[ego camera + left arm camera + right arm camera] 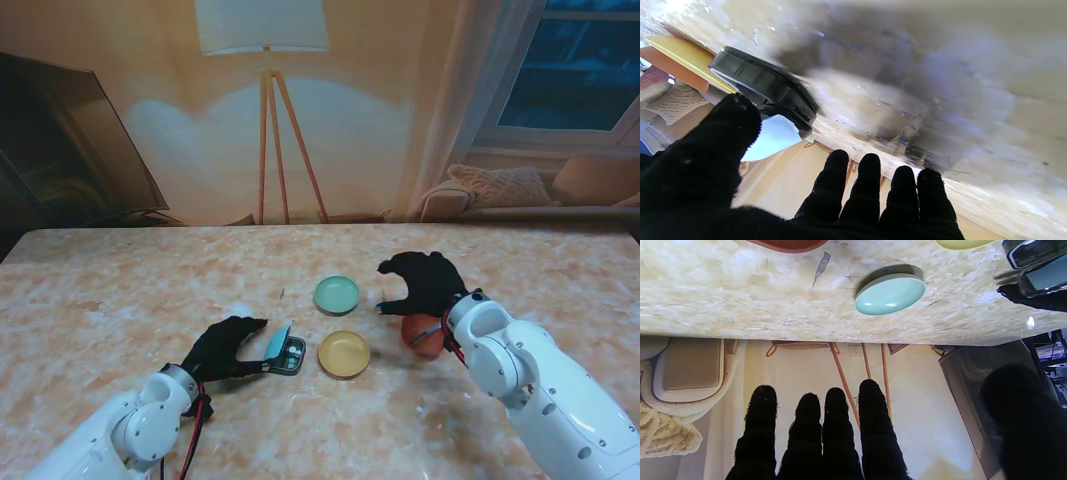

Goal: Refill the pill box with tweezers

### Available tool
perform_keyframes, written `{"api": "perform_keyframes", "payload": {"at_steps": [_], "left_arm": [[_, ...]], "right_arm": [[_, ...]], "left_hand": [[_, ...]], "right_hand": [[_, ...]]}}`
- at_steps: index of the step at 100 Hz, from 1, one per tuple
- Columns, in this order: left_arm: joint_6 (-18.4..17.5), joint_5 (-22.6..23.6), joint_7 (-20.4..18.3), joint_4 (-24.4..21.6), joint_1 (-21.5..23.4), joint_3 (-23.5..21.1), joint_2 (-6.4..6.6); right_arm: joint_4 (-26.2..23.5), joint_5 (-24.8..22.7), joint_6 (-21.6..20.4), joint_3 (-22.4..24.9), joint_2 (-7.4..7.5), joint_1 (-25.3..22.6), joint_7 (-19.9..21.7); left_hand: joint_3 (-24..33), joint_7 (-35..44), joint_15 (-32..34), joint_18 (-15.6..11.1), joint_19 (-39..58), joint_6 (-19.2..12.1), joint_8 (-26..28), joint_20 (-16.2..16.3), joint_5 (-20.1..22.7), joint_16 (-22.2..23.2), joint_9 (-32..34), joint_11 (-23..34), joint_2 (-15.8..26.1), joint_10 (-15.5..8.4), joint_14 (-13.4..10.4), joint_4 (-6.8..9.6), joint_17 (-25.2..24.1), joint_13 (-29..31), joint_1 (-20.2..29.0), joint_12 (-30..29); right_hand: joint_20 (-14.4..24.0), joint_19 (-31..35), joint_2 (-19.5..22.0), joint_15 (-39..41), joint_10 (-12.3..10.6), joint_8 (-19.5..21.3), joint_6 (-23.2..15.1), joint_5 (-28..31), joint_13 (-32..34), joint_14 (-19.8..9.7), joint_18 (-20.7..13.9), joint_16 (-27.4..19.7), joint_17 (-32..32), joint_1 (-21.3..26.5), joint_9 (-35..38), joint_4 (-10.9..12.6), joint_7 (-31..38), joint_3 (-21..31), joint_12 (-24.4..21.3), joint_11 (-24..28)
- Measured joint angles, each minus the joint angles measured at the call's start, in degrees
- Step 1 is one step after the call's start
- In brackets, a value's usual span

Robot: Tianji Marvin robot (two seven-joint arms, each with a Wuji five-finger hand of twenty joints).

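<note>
The dark pill box [288, 355] lies near me, left of centre, with its light blue lid [277, 342] standing up. My left hand [225, 346] is beside it on the left. Its thumb [723, 133] rests against the lid [775, 135] of the box [763, 80], the four fingers [870, 180] are straight and apart, and nothing is gripped. My right hand [425, 280] hovers over the table right of centre, open and holding nothing. In the right wrist view a thin grey sliver [821, 268], possibly the tweezers, lies on the table. Small white pills can be made out in the box.
Three small dishes sit mid-table: a green one [337, 294], a yellow one [344, 353] just right of the pill box, and an orange one [420, 338] partly under my right wrist. The marble table top [120, 300] runs far to the left.
</note>
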Motion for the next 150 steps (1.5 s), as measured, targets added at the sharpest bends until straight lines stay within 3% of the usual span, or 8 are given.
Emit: {"api": "perform_keyframes", "payload": {"at_steps": [32,65,136,150], "left_arm": [[-0.35,-0.40,0.68,1.40,-1.18,1.40,-0.12],[-0.22,-2.50,-1.46,1.41,-1.29,1.44,0.01],[-2.08,-3.62,0.29,5.47,-4.54,4.43,0.06],[-1.86,-3.25,-0.30,5.20,-4.54,4.35,0.10]], "right_arm": [[-0.64,0.61,-0.05,0.33,-0.19,-0.59,-0.84],[-0.87,1.39,0.76,-0.21,-0.23,-0.44,-0.81],[-1.15,6.08,3.63,-5.26,-1.23,1.02,-4.53],[-0.71,6.71,3.93,-7.83,-1.36,2.24,-5.23]], "left_hand": [[0.12,0.00,0.00,-1.15,-2.32,-0.41,-0.01,-0.13,-1.15,0.00,-0.01,0.54,-0.63,0.00,-0.57,0.00,-1.01,-0.03,0.05,-0.01],[1.49,0.00,-1.68,-3.01,-6.30,-3.76,-0.65,-0.90,-3.10,-0.60,-1.45,-0.29,-0.72,-0.31,-1.24,0.00,-3.81,-2.70,0.12,-0.07],[2.69,3.01,-2.67,-5.72,-8.27,-4.71,0.07,-0.99,-2.74,-0.62,-2.90,-0.32,-1.42,-1.27,-3.48,-0.01,-4.95,-4.04,2.18,-0.38],[2.86,3.89,-3.53,-5.73,-9.08,-5.14,0.93,-1.11,-2.10,-0.68,-3.51,-0.36,-1.38,-1.28,-3.50,-0.01,-4.96,-4.17,2.94,-0.40]], "right_hand": [[-0.07,0.00,0.00,0.00,0.00,0.00,0.00,0.02,0.08,0.03,0.00,0.00,0.07,0.00,0.02,0.00,0.00,0.00,0.00,0.00],[-0.16,-0.01,0.01,0.00,0.05,0.47,0.00,0.02,0.07,0.59,0.00,0.00,0.07,0.08,0.02,0.01,0.15,0.01,0.00,0.00],[-0.52,0.10,0.02,1.08,0.29,1.32,-2.00,1.51,0.85,1.04,0.00,0.00,1.38,2.43,0.20,0.01,2.92,2.01,0.00,0.50],[-0.45,2.08,-0.11,2.91,-0.33,2.04,-2.28,2.79,3.74,1.03,0.00,0.00,3.19,4.61,5.19,0.01,4.24,3.04,0.18,1.87]]}}
